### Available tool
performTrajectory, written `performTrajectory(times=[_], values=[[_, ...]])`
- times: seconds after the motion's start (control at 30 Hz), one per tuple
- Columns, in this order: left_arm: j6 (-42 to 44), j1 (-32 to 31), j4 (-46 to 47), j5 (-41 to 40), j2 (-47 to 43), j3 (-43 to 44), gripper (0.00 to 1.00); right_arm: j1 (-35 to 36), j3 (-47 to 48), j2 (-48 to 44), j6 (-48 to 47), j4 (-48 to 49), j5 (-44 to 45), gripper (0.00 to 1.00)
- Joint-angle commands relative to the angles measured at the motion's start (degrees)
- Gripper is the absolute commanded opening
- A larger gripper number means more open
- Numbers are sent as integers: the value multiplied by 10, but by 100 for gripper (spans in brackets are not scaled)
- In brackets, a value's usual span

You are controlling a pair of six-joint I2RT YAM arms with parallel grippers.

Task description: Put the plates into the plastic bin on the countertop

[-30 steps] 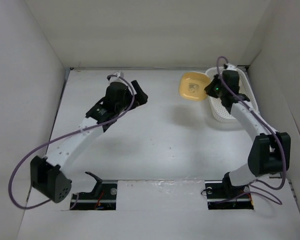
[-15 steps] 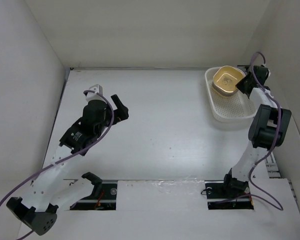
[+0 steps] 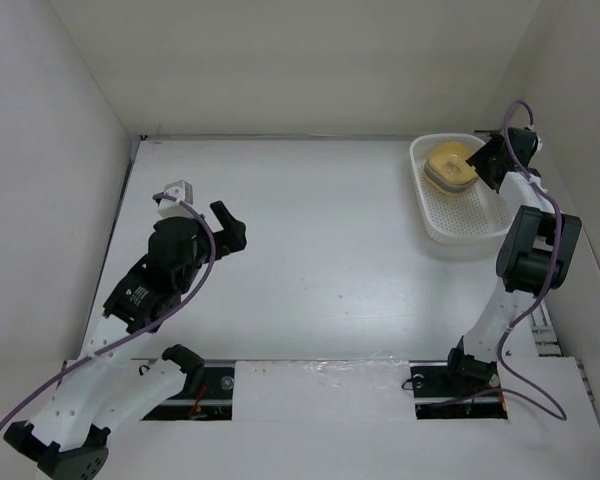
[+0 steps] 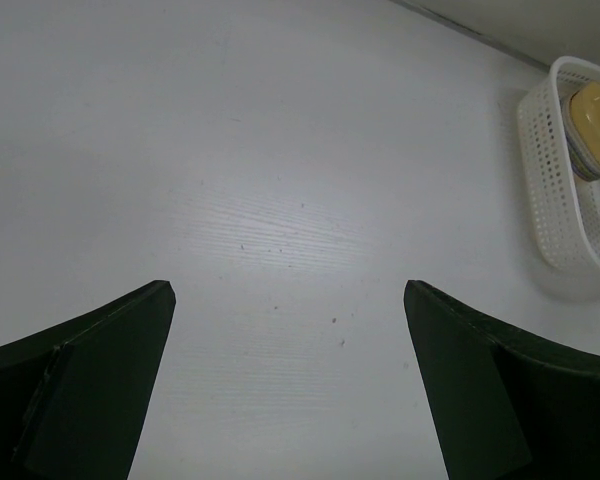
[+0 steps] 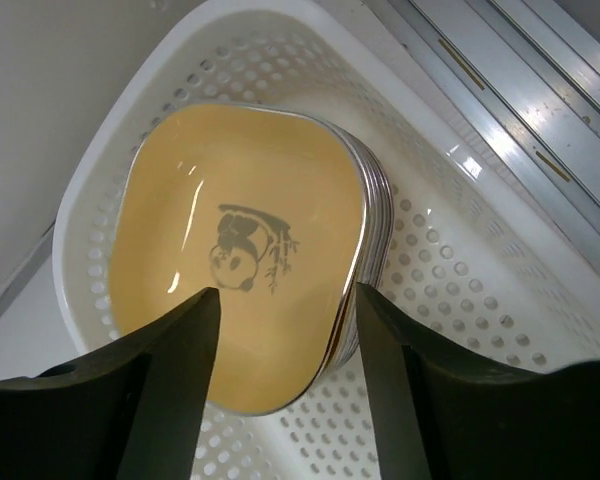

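Right pincer (image 5: 285,300) parted above the plates (image 5: 245,250) in the plastic bin (image 5: 460,320)

Its two fingers stand apart and grip nothing. Just below them the top yellow dish, printed with a panda, lies flat on the stack at the bin's far end. The bin sits at the far right corner of the tabletop (image 4: 280,150). Well apart to the left, the left pincer (image 4: 287,290) hangs wide open and empty over bare surface.
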Motion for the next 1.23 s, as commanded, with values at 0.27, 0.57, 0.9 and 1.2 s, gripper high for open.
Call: performTrajectory(times=[0.27, 0.57, 0.9, 1.2], values=[[4, 1, 14, -16, 11, -5, 100, 39, 33, -94, -9, -5, 15, 100], [-13, 18, -44, -99, 63, 74, 100, 204, -70, -330, -131, -127, 94, 100], [-35, 30, -44, -246, 21, 85, 100, 416, -226, -663, -164, -270, 204, 100], [-64, 30, -37, -233, -71, 26, 100, 468, -233, -801, -169, -358, 240, 100]])
